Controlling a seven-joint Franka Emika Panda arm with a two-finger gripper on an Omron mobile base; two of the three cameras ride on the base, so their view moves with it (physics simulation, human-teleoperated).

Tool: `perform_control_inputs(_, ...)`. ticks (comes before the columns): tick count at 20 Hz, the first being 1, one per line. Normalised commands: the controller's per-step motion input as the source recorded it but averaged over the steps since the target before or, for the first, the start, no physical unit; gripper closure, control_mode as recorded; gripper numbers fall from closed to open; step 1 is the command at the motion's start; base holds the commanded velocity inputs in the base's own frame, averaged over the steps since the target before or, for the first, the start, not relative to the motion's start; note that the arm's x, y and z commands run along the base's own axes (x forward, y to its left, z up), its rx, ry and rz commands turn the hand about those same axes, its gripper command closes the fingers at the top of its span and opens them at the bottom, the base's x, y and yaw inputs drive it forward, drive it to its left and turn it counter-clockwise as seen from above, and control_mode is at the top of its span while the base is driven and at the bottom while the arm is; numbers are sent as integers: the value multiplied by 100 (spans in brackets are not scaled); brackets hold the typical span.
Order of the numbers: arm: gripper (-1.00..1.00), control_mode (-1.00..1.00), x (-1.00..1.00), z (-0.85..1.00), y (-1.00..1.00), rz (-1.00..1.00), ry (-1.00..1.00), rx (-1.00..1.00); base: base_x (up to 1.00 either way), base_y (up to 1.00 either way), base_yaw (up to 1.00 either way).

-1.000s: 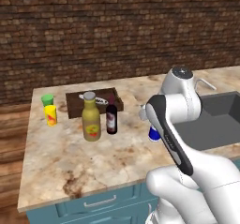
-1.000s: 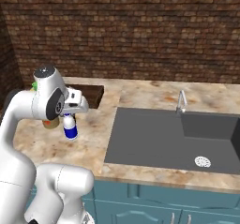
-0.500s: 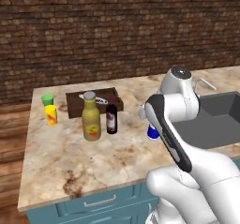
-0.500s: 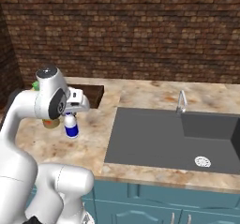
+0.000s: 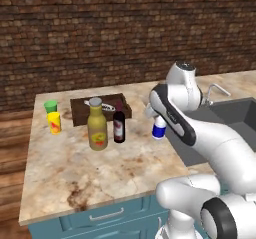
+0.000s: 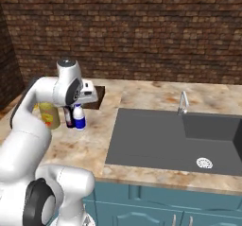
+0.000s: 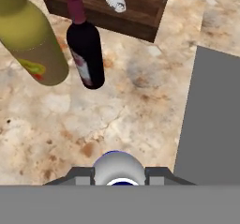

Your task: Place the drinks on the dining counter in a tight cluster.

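Leftward since earlier frame: gripper [image 7: 117, 171] clamped on white bottle [image 5: 159, 130], center frame; still holding it away from wine bottle [image 5: 119, 126], w/o knocking it.

The arm [image 5: 200, 133] was glossy white with rounded, bulbous link shells. Dark grey bands and round dark caps marked its joints, and a long black strip ran along one forearm link.
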Motion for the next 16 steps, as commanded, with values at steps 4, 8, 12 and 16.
perform_control_inputs(4,100,-100,59,-16,0,0,0,0,0,0,0)
perform_control_inputs(8,100,-100,33,-43,0,0,-9,0,0,0,0)
perform_control_inputs(12,100,-100,41,-39,0,0,-4,0,0,0,0)
perform_control_inputs(16,100,-100,38,-4,0,0,0,0,0,0,0)
